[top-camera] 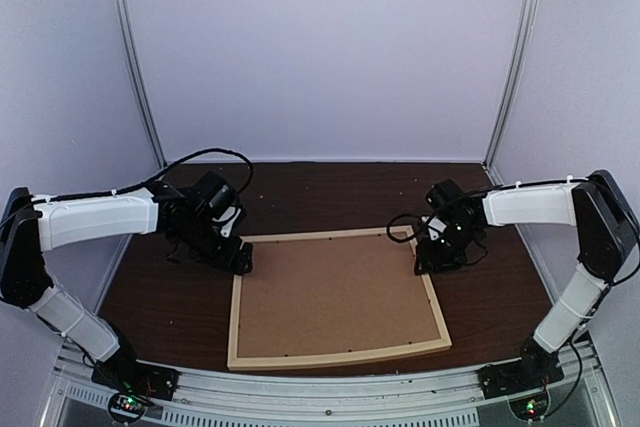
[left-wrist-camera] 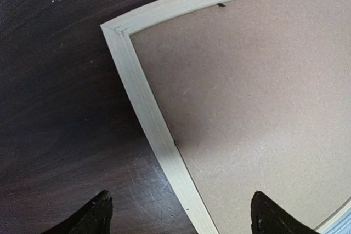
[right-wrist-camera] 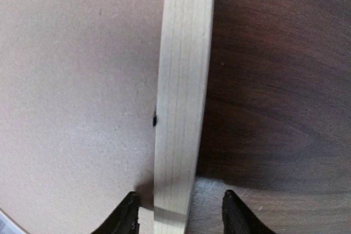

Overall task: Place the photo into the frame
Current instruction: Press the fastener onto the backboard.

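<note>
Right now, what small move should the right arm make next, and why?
Probably close the right fingers on the frame: they straddle its right rail with gaps either side, not yet gripping. The brown backing board fills the frame, and the left fingers hover open.

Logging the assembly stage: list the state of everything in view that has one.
frame, lying flat on the table.
backing board, seated inside the frame.
left gripper, open, astride the frame's left rail.
right gripper, half open, astride the right rail.
photo, not in view.
</note>
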Tool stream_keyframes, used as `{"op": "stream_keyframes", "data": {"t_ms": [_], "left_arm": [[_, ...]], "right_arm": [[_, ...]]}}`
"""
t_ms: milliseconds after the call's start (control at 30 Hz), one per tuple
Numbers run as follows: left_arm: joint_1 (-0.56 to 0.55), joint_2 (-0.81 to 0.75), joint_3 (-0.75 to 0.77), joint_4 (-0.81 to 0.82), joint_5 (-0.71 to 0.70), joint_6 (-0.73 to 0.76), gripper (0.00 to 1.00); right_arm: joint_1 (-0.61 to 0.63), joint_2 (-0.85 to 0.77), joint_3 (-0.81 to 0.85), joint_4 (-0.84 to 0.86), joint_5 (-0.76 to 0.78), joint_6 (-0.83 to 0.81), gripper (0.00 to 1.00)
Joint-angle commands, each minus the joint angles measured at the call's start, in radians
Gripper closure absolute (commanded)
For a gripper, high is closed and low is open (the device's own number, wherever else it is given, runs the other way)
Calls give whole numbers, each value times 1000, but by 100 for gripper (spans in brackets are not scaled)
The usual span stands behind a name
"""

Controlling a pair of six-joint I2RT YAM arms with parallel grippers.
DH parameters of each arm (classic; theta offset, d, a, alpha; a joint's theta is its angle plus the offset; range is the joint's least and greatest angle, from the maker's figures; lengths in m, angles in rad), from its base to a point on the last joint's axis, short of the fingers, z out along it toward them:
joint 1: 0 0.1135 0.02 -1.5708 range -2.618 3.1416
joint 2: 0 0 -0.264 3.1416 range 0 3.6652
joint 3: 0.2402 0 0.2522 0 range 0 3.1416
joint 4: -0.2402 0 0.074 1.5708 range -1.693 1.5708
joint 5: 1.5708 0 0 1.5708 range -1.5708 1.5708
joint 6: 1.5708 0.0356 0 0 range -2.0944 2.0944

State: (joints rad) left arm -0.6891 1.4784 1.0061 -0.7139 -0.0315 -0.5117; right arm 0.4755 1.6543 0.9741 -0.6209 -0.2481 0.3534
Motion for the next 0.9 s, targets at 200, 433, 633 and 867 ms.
{"op": "stream_keyframes", "data": {"t_ms": [200,433,633,867], "left_arm": [[64,9,6,31,-31,7,12],[114,116,48,29,28,40,11],[145,184,76,22,28,54,12],[161,217,98,-12,23,74,7]], "right_arm": [[3,-2,-39,49,-31,12,72],[4,-35,-79,59,-23,46,81],[6,-87,-143,103,-8,116,90],[8,-104,-173,126,2,143,93]]}}
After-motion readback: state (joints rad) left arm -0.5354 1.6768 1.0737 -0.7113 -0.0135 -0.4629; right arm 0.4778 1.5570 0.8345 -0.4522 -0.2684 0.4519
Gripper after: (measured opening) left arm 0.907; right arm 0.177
